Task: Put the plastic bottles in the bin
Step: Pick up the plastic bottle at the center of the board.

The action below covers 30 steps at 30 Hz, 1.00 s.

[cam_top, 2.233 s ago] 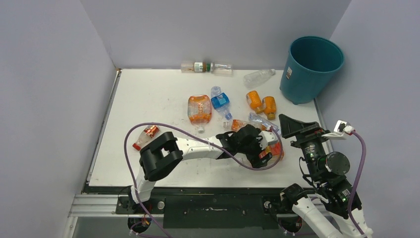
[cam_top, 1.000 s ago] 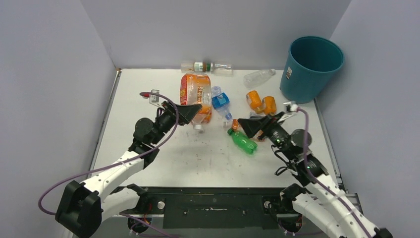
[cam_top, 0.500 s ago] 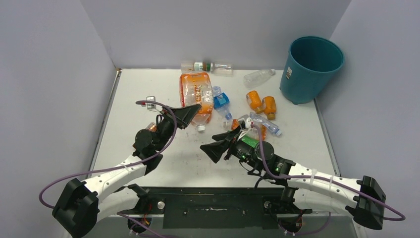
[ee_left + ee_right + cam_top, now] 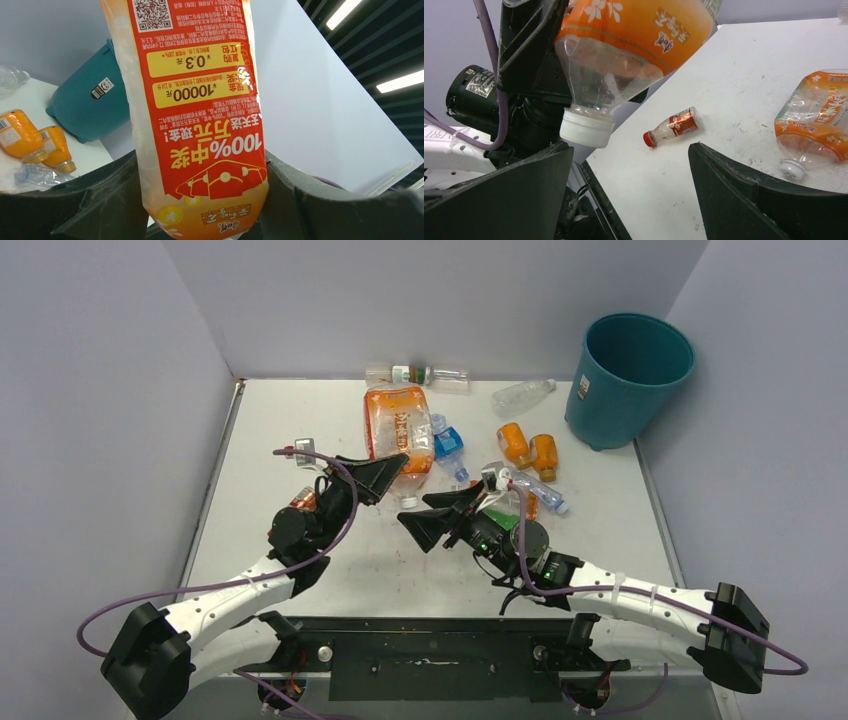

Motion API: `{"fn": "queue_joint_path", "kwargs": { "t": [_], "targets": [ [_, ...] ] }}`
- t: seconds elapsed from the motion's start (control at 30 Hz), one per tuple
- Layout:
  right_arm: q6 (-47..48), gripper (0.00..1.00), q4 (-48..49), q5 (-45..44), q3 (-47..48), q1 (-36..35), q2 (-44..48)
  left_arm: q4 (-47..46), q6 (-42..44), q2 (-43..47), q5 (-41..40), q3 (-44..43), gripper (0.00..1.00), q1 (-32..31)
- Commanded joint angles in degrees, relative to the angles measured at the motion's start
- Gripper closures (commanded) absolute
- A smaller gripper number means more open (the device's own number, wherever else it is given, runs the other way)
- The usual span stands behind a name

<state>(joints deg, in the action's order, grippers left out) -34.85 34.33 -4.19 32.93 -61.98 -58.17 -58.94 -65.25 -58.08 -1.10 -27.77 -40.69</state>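
Left: my left pincer (image 4: 385, 472) clamps the orange-labelled jug (image 4: 398, 425) above the desk (image 4: 290, 430) | Right: my right pincer (image 4: 415, 512) gapes empty near the jug | bin (image 4: 630, 380) at the far right corner, well apart

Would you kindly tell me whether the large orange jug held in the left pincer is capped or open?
Capped: the jug in the left pincer has a white cap on its downward-pointing neck.

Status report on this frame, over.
Left end effector shut on orange jug, raised. Right end effector open, empty, near jug's cap. Bin far right, bottles scattered between.
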Motion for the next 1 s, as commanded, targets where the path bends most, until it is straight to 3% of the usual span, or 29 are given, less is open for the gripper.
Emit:
{"fn": "queue_joint_path", "kwargs": {
  "t": [0.0,0.2,0.23,0.3,0.43,0.47,0.5,0.53,0.57,0.6,0.7,0.77,0.97],
  "targets": [
    [0.8,0.14,5.8,-1.4,3.3,-0.1,-0.4,-2.7,2.2,1.5,0.4,0.0,1.00,-0.4],
    [0.5,0.19,5.9,-0.1,5.7,-0.1,-2.8,-2.8,2.4,1.5,0.7,0.9,1.00,-0.5],
    [0.2,0.24,5.7,0.1,6.1,-0.1,-3.3,-2.8,2.6,1.5,1.0,0.8,1.00,-0.5],
    [-0.4,0.43,5.2,0.9,7.0,-0.1,-4.6,-2.2,3.3,1.5,1.1,0.4,1.00,-0.6],
    [-1.9,0.68,4.1,2.9,8.0,0.3,-6.0,2.2,6.9,2.5,4.1,-1.3,1.00,-1.0],
    [-2.3,0.77,3.5,3.4,8.1,0.5,-6.0,3.4,7.9,2.8,4.7,-1.8,0.92,-1.0],
    [-2.5,0.87,3.0,3.7,8.1,0.8,-5.5,4.4,8.9,3.5,5.5,-2.0,0.72,-1.0],
    [-2.7,0.94,0.9,3.7,8.3,1.0,-4.6,6.1,10.6,4.4,5.9,-2.2,0.44,-0.8],
    [-3.0,0.95,-1.7,3.6,8.6,1.4,-3.4,8.6,12.2,5.9,5.8,-2.4,0.10,-0.4],
    [-3.0,0.95,-4.7,3.6,8.8,1.9,-1.8,11.7,14.3,7.7,5.0,-2.6,0.02,-0.2],
    [-2.8,0.95,-19.3,3.7,11.0,5.3,3.9,23.2,23.6,16.0,-0.7,-4.2,0.04,0.6],
    [-2.5,0.95,-30.7,6.4,13.6,9.1,7.4,28.6,34.6,20.9,-2.1,-5.0,0.04,0.6],
    [0.7,0.95,-63.1,12.4,27.7,16.6,7.4,48.3,70.8,24.3,5.9,-12.1,0.04,-1.7]
  ]
}}
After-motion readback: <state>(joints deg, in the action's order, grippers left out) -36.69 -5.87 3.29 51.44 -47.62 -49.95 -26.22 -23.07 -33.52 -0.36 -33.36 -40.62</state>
